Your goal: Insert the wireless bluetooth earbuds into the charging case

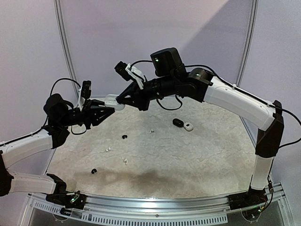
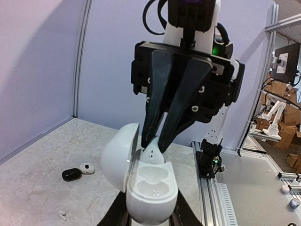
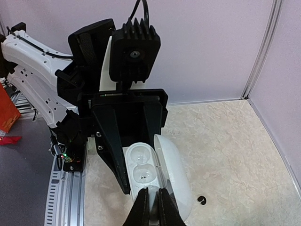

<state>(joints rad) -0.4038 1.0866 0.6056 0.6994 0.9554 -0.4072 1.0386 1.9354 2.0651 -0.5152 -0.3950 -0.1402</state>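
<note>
**One earbud at the socket, five loose below**

Item 1. White earbud [image 2: 151, 155]. It sits at the tips of the right gripper [image 2: 154, 147], whose fingers stand nearly together, pinched on the bud's top as far as the left wrist view shows. Its lower part is already in the case's far socket. Which way its stem points is hidden.

Item 2. Case [image 2: 150, 197]. Open and clamped in the left gripper [image 1: 109, 106], held up off the table. Its long axis runs straight out from the left fingers, with the two sockets in a row. The socket nearer the left gripper is empty. The lid [image 2: 117, 160] stands open to one side of the right fingers, clear of them.

Relation. The socket lies directly beyond the right fingertips, in line with them. A short push along that line looks like all that remains, and the right arm is the one placed to do it.

Item 3. Loose earbuds [image 1: 125, 161]. Three white and two black, scattered well below both grippers on the pale mottled table [image 1: 211, 160].

Item 4. Spare cases [image 1: 178, 122]. One black and one white, touching, under the right arm.

Room. Plain lilac walls.
</note>
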